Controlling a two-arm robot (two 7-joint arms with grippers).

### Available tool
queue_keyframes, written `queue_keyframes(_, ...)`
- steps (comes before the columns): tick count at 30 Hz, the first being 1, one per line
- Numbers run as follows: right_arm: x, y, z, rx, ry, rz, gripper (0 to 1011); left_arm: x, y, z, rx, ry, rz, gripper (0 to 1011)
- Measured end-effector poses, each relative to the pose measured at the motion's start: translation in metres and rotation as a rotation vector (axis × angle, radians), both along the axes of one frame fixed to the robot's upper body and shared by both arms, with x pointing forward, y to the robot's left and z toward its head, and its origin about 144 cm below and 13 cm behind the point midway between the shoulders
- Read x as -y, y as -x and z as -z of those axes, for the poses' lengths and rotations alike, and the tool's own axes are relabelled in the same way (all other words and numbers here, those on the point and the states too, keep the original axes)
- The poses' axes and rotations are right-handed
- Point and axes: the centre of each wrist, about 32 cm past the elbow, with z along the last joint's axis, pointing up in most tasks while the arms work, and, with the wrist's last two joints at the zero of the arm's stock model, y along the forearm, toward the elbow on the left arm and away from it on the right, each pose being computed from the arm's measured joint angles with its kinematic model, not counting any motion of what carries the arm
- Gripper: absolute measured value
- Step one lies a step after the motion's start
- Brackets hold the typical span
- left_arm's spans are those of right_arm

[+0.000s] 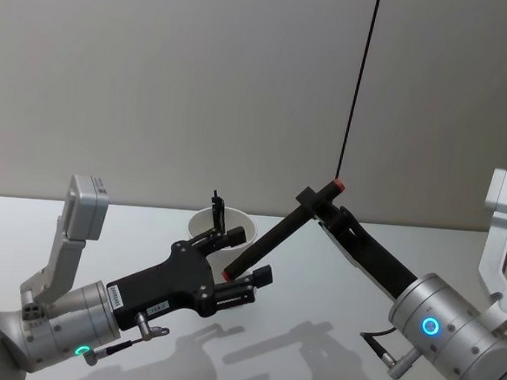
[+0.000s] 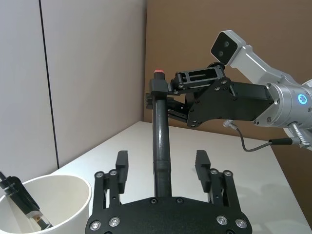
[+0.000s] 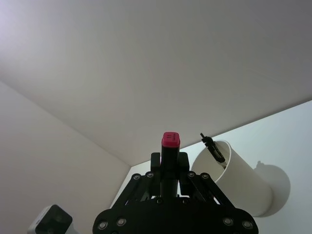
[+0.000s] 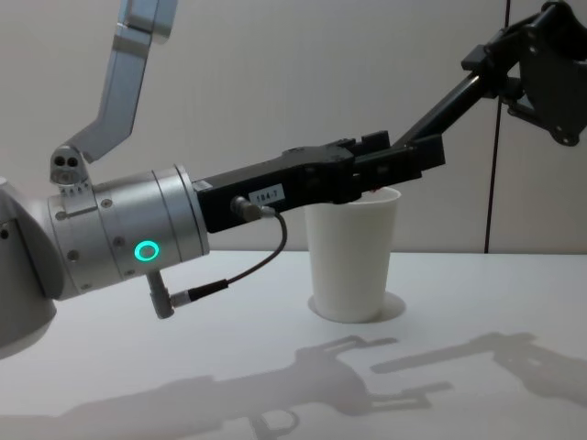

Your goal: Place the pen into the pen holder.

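Standing on a white table (image 1: 328,369) against grey wall (image 1: 157,79), right gripper (image 1: 321,197) clamps pen (image 1: 278,231), left gripper (image 1: 242,260) wide.

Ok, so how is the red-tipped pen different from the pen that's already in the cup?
The red-tipped pen is up in the air, slanted, clamped near its red end by the right gripper, with its lower end inside the open left gripper. The other pen stands in the pen holder, leaning on its rim. The red-tipped pen looks thicker; the other pen is thin. Both are dark.
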Motion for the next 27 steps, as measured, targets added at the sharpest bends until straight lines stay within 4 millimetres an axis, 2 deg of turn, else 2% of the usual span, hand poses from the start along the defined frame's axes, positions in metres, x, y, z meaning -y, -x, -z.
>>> queue_keyframes(3, 0.000, 0.000, 0.000, 0.004, 0.003, 0.001, 198, 0.000, 0.000, 0.000, 0.000, 0.000, 0.000, 933)
queue_keyframes(6, 0.000, 0.000, 0.000, 0.012, 0.013, 0.004, 198, 0.000, 0.000, 0.000, 0.000, 0.000, 0.000, 1002)
queue_keyframes(27, 0.003, -0.016, 0.003, 0.180, 0.189, 0.100, 198, 0.000, 0.000, 0.000, 0.000, 0.000, 0.000, 1003)
